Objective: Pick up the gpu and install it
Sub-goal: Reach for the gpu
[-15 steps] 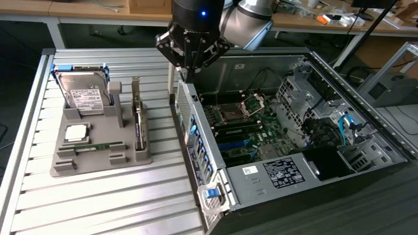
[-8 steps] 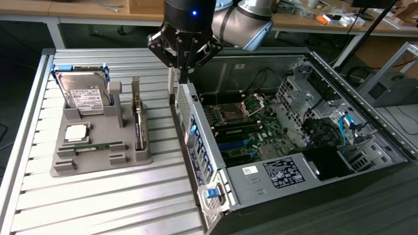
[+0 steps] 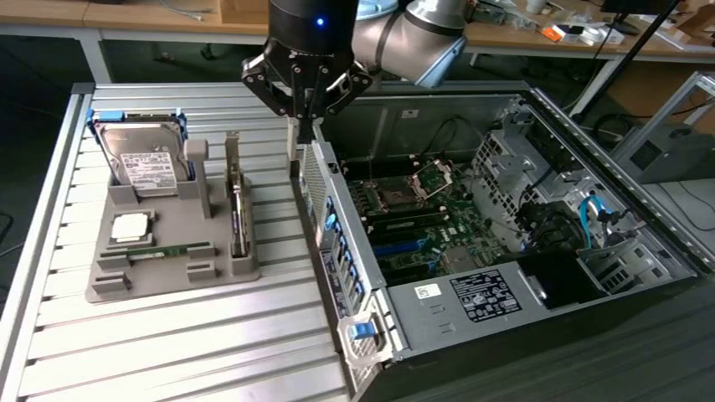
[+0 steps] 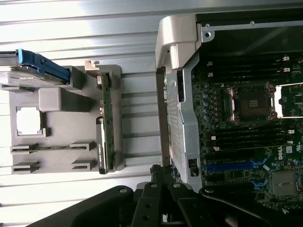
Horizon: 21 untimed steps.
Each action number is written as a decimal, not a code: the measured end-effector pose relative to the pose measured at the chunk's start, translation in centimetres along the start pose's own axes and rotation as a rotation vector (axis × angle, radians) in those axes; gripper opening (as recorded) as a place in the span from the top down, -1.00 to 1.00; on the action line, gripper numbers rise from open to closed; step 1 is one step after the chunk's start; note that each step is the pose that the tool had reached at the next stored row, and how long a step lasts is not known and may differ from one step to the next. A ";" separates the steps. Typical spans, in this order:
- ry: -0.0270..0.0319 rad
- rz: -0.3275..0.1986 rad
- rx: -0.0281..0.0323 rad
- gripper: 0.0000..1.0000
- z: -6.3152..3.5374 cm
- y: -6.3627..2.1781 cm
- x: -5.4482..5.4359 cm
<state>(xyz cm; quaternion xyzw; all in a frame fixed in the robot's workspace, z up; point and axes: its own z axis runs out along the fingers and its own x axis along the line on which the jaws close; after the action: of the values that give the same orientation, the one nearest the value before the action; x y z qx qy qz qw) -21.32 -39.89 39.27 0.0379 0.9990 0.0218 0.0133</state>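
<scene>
Step in hand, as judged: approach for the pick, with nothing held.

The gpu [image 3: 237,209] is seen standing on its long edge in a slot of the grey tray [image 3: 162,287]. It lies along the tray edge nearest the computer case [image 3: 321,180] and is untouched.

The gripper [image 3: 301,134] is noted with fingers pressed together and empty.

For a clean pick, it is judged that the fingers should be parted and set square across the card's thin upper edge, near its middle. The lift should be kept vertical so the card is not dragged against the slot.

Arm pose: the wrist is pointed straight down. It is held above the table between tray and case, close to the case wall.
</scene>
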 end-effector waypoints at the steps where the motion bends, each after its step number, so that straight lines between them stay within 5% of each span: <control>1: 0.0000 0.000 0.0000 0.79 0.00 -0.01 0.1; 21: 0.0000 0.000 0.0000 0.79 -0.03 -0.25 3.2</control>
<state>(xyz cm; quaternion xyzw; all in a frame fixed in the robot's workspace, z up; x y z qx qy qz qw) -24.57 -39.90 39.21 0.0379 0.9990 0.0218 0.0133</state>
